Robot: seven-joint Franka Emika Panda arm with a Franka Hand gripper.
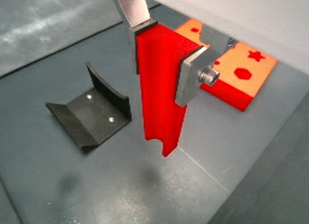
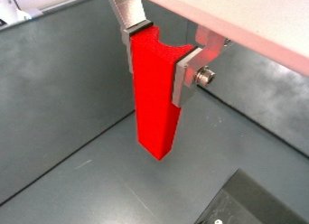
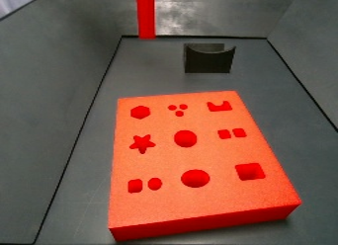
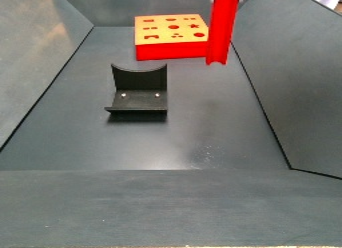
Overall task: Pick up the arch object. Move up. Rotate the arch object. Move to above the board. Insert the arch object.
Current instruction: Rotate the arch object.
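The arch object (image 1: 161,97) is a tall bright red block hanging upright, clear of the grey floor. My gripper (image 1: 163,54) is shut on its upper end, with a silver finger plate pressed on each side. Its notched top shows between the plates in a wrist view (image 2: 143,40), where the gripper (image 2: 161,56) grips the same way. In both side views only the red block shows (image 3: 145,14) (image 4: 223,27); the gripper is above the frame. The board (image 3: 165,162) lies flat on the floor, apart from the block, also visible as the orange-red slab (image 4: 171,32) (image 1: 241,72).
The fixture (image 1: 90,110), a dark L-shaped bracket, stands on the floor beside the hanging block, seen too in both side views (image 3: 208,56) (image 4: 138,92). Sloped grey walls (image 3: 79,61) enclose the floor on the sides.
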